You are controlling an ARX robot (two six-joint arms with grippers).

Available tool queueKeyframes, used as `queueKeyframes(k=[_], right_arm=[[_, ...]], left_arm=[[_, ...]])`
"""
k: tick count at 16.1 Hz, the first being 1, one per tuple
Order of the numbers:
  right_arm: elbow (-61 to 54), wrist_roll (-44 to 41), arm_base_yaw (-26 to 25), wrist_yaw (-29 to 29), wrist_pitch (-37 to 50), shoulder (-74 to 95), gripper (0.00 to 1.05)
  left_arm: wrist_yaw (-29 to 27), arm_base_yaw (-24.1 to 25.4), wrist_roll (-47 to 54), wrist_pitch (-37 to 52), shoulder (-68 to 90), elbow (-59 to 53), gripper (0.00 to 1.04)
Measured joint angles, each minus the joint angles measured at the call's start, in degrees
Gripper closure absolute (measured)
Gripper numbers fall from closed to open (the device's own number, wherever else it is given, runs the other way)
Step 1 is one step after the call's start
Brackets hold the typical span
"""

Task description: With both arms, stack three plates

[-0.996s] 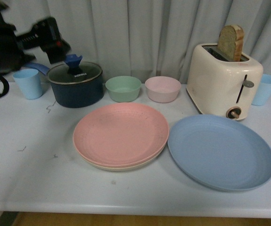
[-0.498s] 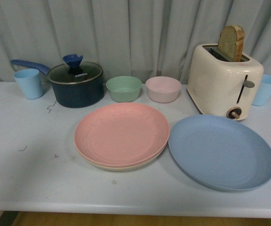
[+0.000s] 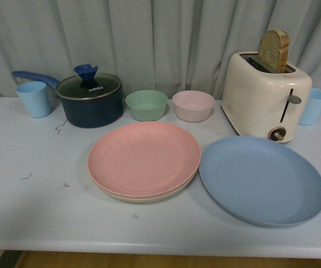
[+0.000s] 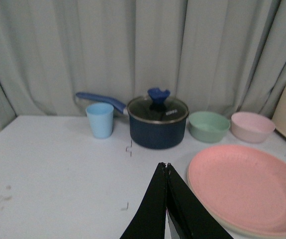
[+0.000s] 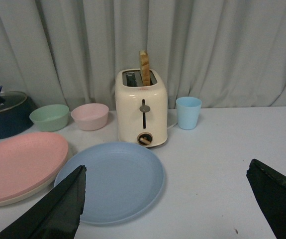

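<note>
Pink plate sits on the beige plate; blue plate lies alone

Two plates make a small pile near the middle of the white table. The pink plate is on top, and only the rim of the beige plate peeks out from under it. The blue plate lies flat on the table just beside the pile, on the robot's right side. Their rims come very close, but I cannot tell if they touch.

The left gripper has its two black fingers pressed together, and they grip nothing. It hangs above the table, off to one side of the pile, and it points toward the dark blue pot.

The right gripper has its two black fingers spread wide apart, and they grip nothing. The blue plate lies in front of it.

Other things stand behind the plates. The pot has a glass lid and a blue handle, and a light blue cup stands next to it. Then come a small green bowl and a small pink bowl, side by side. A cream toaster stands behind the blue plate, with a slice of bread sticking up out of it. A second light blue cup stands beside the toaster. A grey curtain hangs behind the table.
</note>
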Motion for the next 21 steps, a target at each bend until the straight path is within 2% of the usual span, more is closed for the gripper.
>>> queueKeyframes(k=[7,21], right_arm=[[0.0,0.0,0.0,0.0,0.0,0.0,0.06],[0.0,0.0,0.0,0.0,0.0,0.0,0.06]], left_arm=[[0.0,0.0,0.0,-18.3,-18.8,-1.6,1.03],[0.0,0.0,0.0,-34.2,-35.2,-1.6,1.03]])
